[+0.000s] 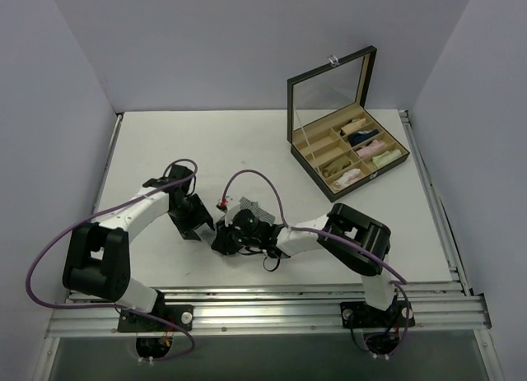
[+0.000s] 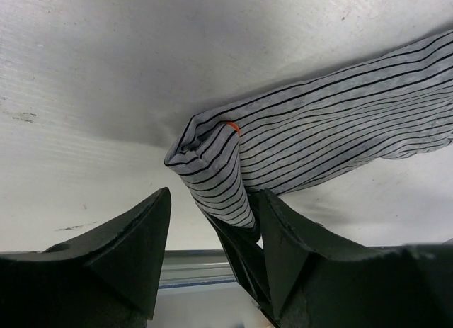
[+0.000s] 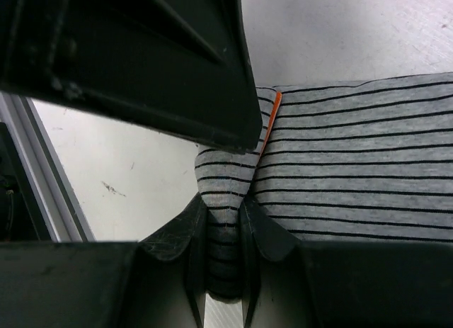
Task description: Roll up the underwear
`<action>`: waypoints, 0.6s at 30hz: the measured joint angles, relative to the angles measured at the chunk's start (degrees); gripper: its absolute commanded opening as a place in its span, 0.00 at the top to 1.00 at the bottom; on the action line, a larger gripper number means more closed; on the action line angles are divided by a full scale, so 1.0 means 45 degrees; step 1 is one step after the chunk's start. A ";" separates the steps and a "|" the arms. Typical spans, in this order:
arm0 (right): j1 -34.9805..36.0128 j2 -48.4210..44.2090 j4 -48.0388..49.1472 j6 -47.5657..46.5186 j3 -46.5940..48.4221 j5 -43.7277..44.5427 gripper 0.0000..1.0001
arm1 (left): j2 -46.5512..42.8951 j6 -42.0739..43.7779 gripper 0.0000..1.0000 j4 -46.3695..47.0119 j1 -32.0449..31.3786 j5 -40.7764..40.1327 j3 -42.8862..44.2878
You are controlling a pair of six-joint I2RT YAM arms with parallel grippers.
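Right now your underwear [image 1: 254,206] lies on the white table [image 1: 165,151] near its front edge, between the two arms and mostly under the right wrist. Only a patch of grey striped cloth shows from above.

Your right gripper [image 3: 223,204] has its fingers closed tight on a narrow pinch of the striped cloth. In the right wrist view this fold runs down between the two pads, and the rest of the garment spreads flat to the right. The thin orange edge [image 3: 272,115] runs along the fold just above the pinch.

Your left gripper [image 2: 216,195] sits just beside the right one, fingers well apart. The folded end of the cloth hangs down into the gap, close against the right-hand finger [image 2: 290,257], while the other finger is clear of it.

At the far right of the table, well apart from both grippers, the open box [image 1: 370,181] stands with its lid up and small rolled garments [image 1: 354,146] in its compartments.
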 measured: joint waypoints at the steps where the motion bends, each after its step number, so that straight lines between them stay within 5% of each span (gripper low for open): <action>1: -0.0024 0.0024 0.0029 0.0034 0.0000 -0.0083 1.00 | 0.0000 -0.0034 0.39 0.0068 -0.0015 0.0039 -0.0112; 7: -0.0073 0.0170 0.0340 0.0287 0.0000 -0.0282 1.00 | 0.0146 -0.0131 0.39 0.0486 -0.0180 0.0063 -0.0306; 10: -0.0078 0.0185 0.0389 0.0350 -0.0010 -0.0301 1.00 | 0.0384 -0.0175 0.50 0.0588 -0.0316 0.0034 -0.0476; 15: -0.0078 0.0121 0.0257 0.0398 -0.0034 -0.0121 0.77 | 0.0729 -0.0282 0.84 0.1180 -0.0559 0.0073 -0.0763; 18: -0.0015 -0.0345 -0.0695 0.0287 0.0010 0.0253 0.63 | 0.0719 -0.0257 0.91 0.1530 -0.0831 0.0087 -0.0996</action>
